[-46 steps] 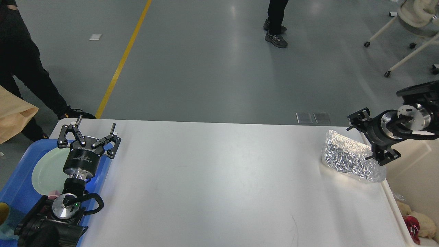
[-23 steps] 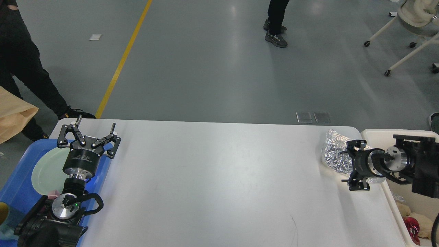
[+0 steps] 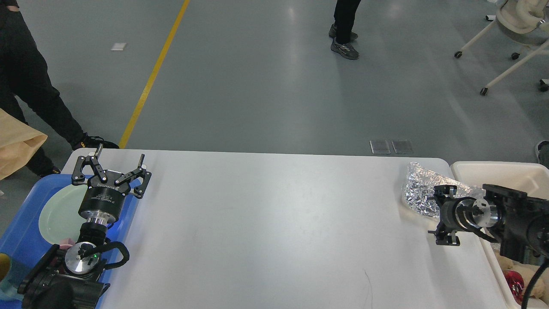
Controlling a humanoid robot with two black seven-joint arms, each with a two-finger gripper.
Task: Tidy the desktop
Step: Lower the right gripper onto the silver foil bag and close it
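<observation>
**Right arm lowered toward the foil bag**

Since a second ago my right gripper [image 3: 444,216] has dropped from above the foil bag to desktop level. Going left to right: left gripper [image 3: 112,165] hovers fingers apart over the blue tray [image 3: 21,231] at lower left; the desktop [image 3: 274,223] fills the middle; the crinkled foil bag [image 3: 418,193] lies near its right edge. The right fingers are spread apart. Next, I judge, comes grasping the bag and dropping it into the cream bin [image 3: 497,174].
</observation>
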